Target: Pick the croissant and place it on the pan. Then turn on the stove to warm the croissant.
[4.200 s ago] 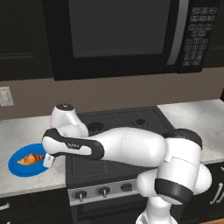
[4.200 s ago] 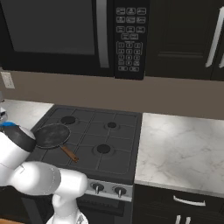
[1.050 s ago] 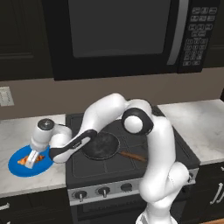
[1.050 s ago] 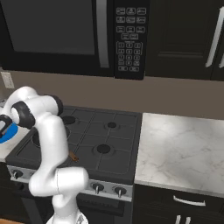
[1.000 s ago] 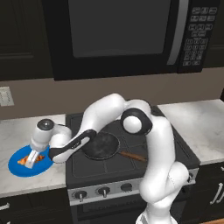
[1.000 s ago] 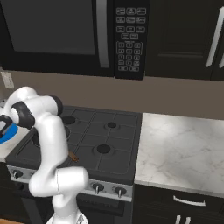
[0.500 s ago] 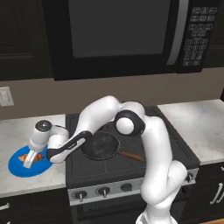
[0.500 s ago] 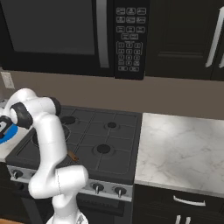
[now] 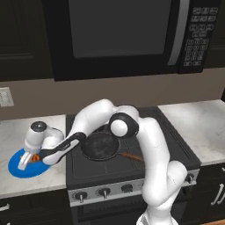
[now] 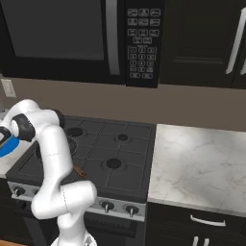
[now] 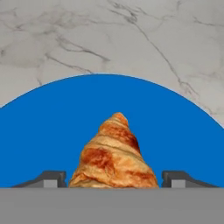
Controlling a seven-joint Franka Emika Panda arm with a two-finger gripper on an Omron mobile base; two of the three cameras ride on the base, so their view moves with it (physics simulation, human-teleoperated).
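While the arm reaches far out over the marble counter, the gripper is right down at the blue plate, and what a close look the hand view gives us: the croissant sits dead centre between the two fingertips, golden and ridged, its pointed end aimed away from the hand. One dark tip shows on each side of the pastry, and there's a visible sliver of blue between each tip and the crust, so the jaws stand fairly wide and straddle it; whether they actually touch it lower down, I cannot tell. The croissant lies on the plate, directly ahead of the hand, with the plate's curved rim just beyond it and veined marble past that. From the left base view, the hand hovers low over the plate's near side with a spot of orange just beside it. Well off to the hand's side, across the counter edge, the pan rests on the stove, dark and round, its brown handle pointing out toward the front. Knobs line the silver strip below, and the black microwave hangs above the range.
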